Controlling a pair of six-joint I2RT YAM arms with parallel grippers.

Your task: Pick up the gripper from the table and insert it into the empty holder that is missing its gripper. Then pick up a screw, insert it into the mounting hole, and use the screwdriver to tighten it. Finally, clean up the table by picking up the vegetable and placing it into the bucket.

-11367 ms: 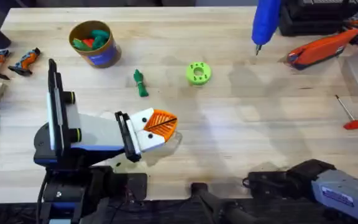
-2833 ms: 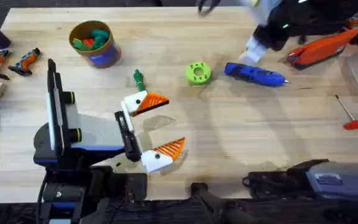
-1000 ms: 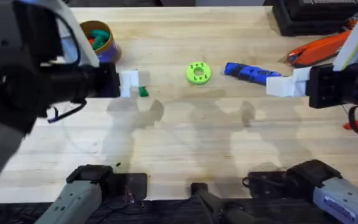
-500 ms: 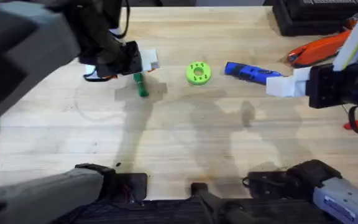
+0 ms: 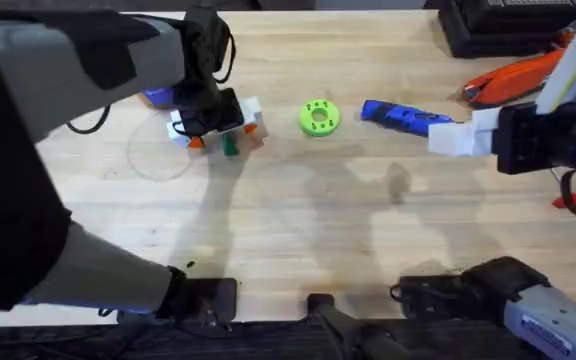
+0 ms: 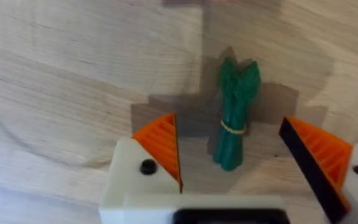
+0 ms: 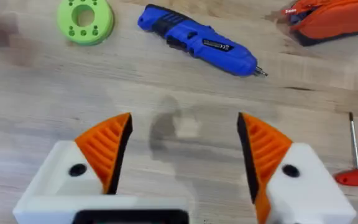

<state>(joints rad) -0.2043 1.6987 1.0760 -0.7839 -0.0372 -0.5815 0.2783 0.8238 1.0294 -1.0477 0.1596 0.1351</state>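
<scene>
The vegetable (image 6: 234,118), a dark green bundle, lies flat on the wood between the two orange pads of my left gripper (image 6: 229,134), which is open and straddles it without touching. From overhead, the left gripper (image 5: 224,132) hovers right over the vegetable (image 5: 230,148). The bucket (image 5: 158,97) is mostly hidden behind my left arm; only a bit of its blue band shows. The blue screwdriver (image 5: 403,117) lies on the table, ahead of my open, empty right gripper (image 7: 185,124). The gripper piece is fitted in its holder on my left gripper, with the screw in view.
A lime-green disc (image 5: 318,117) sits between the vegetable and the screwdriver. An orange-and-black tool (image 5: 513,75) lies at the far right, and a thin red-handled tool (image 5: 573,198) lies near the right edge. My right gripper (image 5: 448,138) hangs over the right side.
My left arm has swung from near the bucket down over the vegetable, so its open fingers now straddle it. The right arm and the screwdriver have stayed put over the last second.
</scene>
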